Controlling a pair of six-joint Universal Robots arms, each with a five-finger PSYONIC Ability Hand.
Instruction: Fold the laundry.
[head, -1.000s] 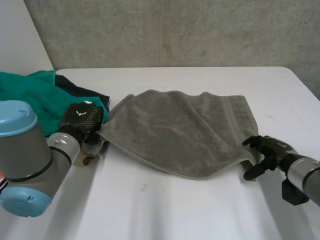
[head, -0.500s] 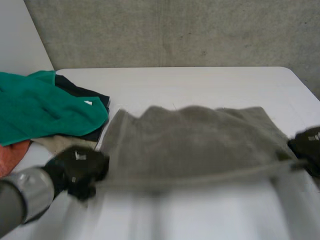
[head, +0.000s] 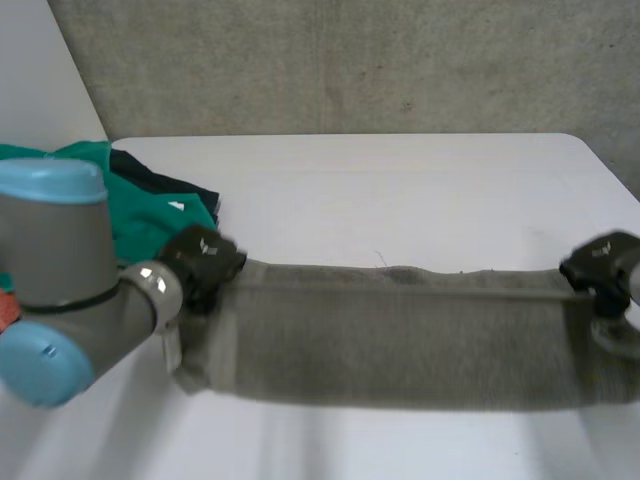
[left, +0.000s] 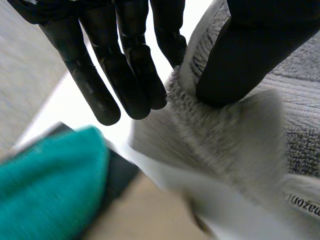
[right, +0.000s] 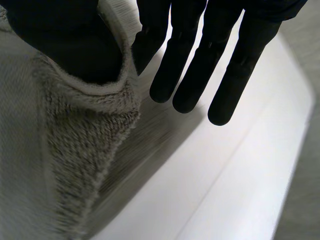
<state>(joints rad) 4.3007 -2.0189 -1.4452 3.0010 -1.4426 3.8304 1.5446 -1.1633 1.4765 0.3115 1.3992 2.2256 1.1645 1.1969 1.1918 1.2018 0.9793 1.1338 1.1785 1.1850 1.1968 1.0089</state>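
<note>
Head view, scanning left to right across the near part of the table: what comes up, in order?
the left arm → left hand → grey towel, stretched between both hands → right hand

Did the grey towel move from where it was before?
Yes. The grey towel has come nearer, away from the far edge of the table, and now stretches wider.

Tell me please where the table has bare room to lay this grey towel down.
The widest bare patch of the table lies beyond the grey towel, up to the far edge. A narrower strip lies nearer than the towel. Crowded: beside the left hand, a green cloth with a dark cloth.
</note>
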